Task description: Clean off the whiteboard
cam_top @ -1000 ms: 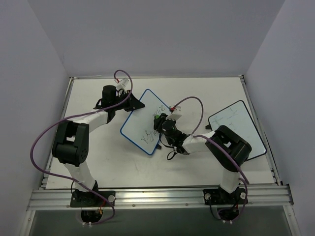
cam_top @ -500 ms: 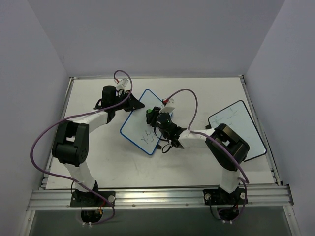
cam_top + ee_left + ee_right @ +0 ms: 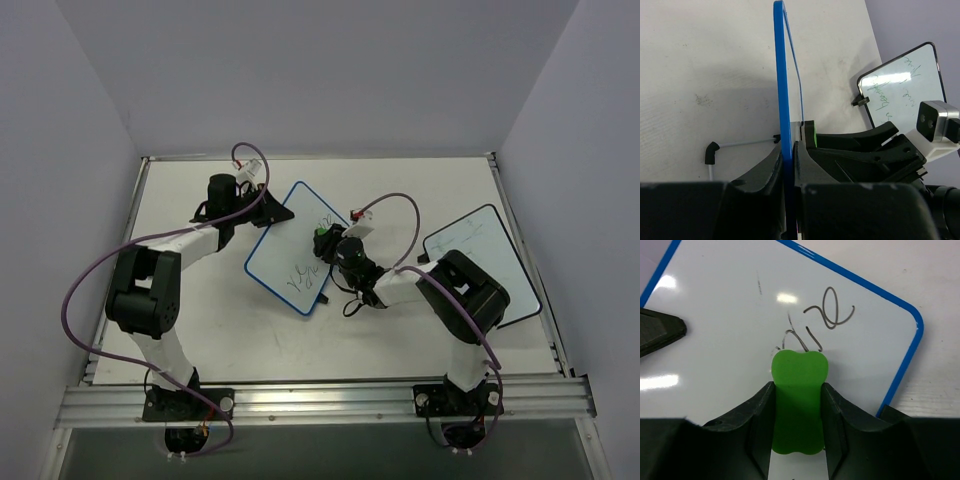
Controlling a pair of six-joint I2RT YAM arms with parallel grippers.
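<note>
The left claw (image 3: 788, 152) is clamped on the blue frame of the whiteboard (image 3: 730, 315), which runs edge-on between its fingers. The right claw (image 3: 799, 390), clenched on a green eraser (image 3: 799, 372), holds it over the board's face above the counter (image 3: 230, 330). Dark looping scribbles just beyond the eraser spell no legible word, and green handwriting on a black-framed board (image 3: 902, 80) beyond the left claw is too small to read.

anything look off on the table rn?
Nothing spilled or damaged. The whiteboard sits diagonal, left gripper clamped on its far edge, right gripper holding a green eraser at the writing. That fits erasing.
</note>
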